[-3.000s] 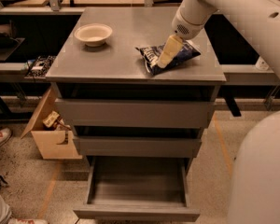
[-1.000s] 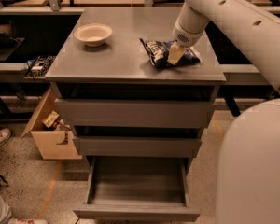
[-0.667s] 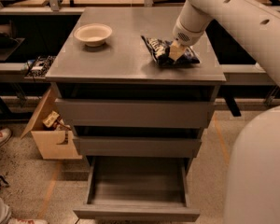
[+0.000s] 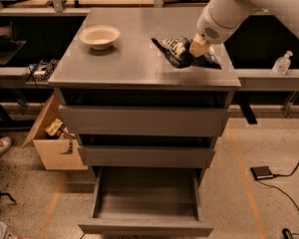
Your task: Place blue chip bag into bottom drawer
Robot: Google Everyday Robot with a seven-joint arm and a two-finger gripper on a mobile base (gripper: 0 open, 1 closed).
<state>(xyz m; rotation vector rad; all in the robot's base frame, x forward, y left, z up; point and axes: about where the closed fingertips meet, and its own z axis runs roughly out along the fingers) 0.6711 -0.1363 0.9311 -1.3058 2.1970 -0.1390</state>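
The blue chip bag [image 4: 175, 50], dark blue foil with white lettering, hangs bunched in my gripper just above the right part of the grey cabinet top [image 4: 124, 66]. My gripper [image 4: 195, 49] comes down from the upper right on the white arm and is shut on the bag's right side. The bag's right end sticks out past the gripper. The bottom drawer [image 4: 145, 227] is pulled out at floor level below the two upper drawers, and its grey tray is empty.
A cream bowl [image 4: 99, 36] stands on the cabinet top at the left. An open cardboard box [image 4: 52, 146] sits on the floor left of the cabinet. A clear bottle [image 4: 281, 63] stands on the side shelf at the right. A black pedal [image 4: 262, 172] and cable lie on the floor.
The gripper has closed on the bag. The bag has shifted slightly back and bunched up compared with three seconds ago.
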